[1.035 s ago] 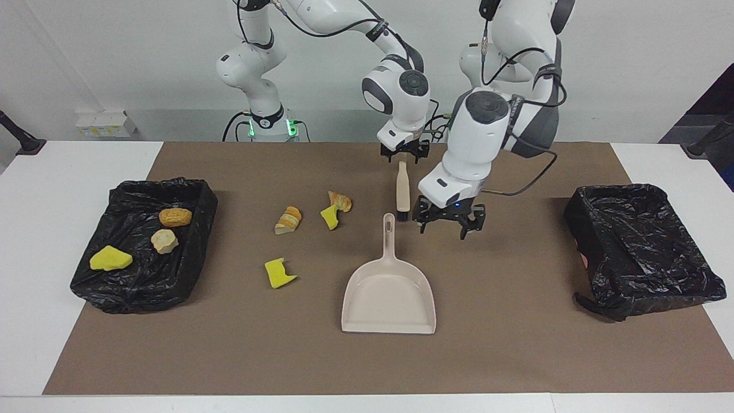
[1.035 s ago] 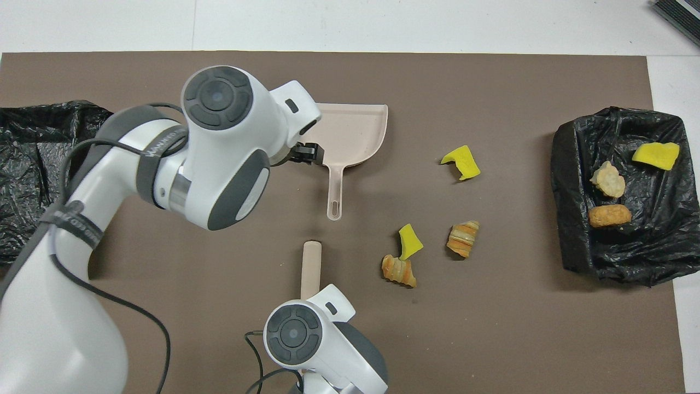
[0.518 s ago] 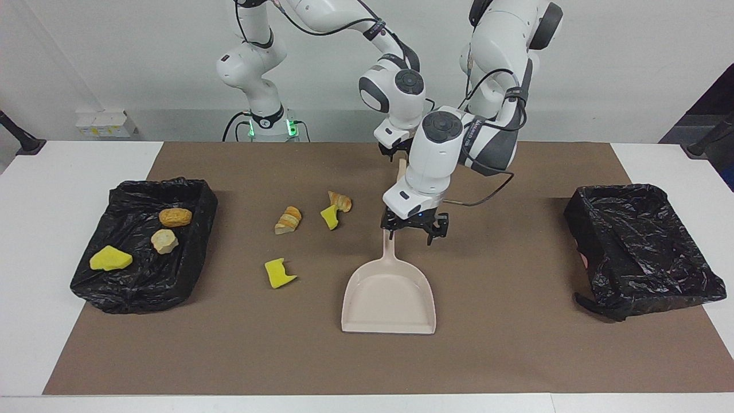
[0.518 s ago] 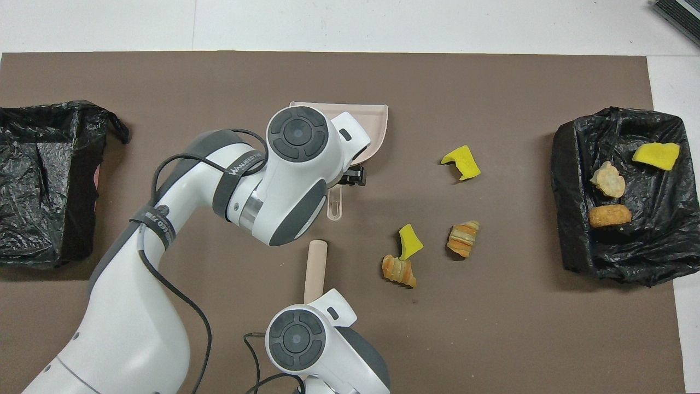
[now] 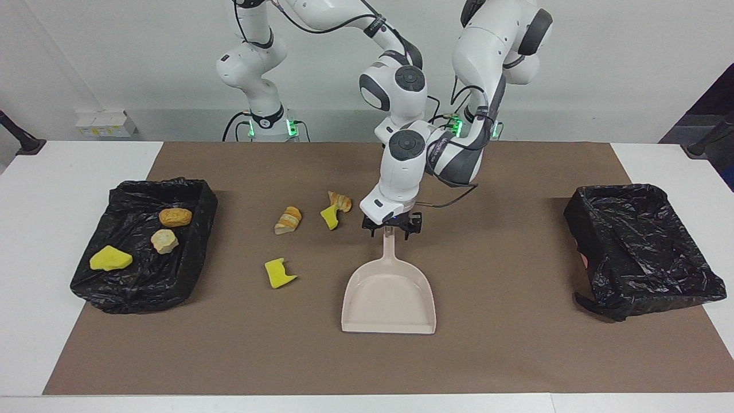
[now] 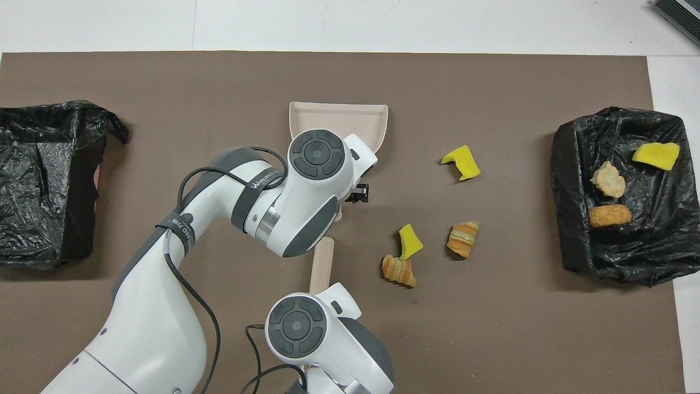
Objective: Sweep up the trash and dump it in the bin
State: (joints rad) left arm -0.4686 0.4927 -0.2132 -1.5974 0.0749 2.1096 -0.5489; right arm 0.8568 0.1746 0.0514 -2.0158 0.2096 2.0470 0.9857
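Nearest the robots, mid-bench, the right arm's wrist hangs low over the brown mat (image 5: 516,355). It hides the right gripper, which is closed on the brush (image 6: 321,262). The pale handle runs out from under that wrist, pointing away from the robots.

Just farther out, the left arm reaches in from its end of the bench. It blocks the brush in the facing view. A strap on its forearm has white lettering, which I cannot read for sure.

The left gripper (image 5: 391,230) is low at the tip of the dustpan (image 5: 389,295) handle. Its fingers are spread, one on each side of the handle, and I cannot tell whether they touch it.

Four trash pieces lie loose on the mat toward the right arm's end. A brown lump (image 5: 340,201) touches a yellow chunk (image 5: 329,218). A tan lump (image 5: 288,220) lies beside them. A second yellow chunk (image 5: 279,273) lies farther out, level with the pan.

Three more pieces lie in the black-lined bin (image 5: 132,292) at the right arm's edge of the mat. They are a brown lump (image 5: 175,217), a pale lump (image 5: 164,241) and a yellow chunk (image 5: 110,258).

A second bin (image 5: 642,246) sits at the left arm's edge. Bare mat lies between it and the dustpan. The pan's mouth faces the mat edge farthest from the robots, with bare mat between the two.
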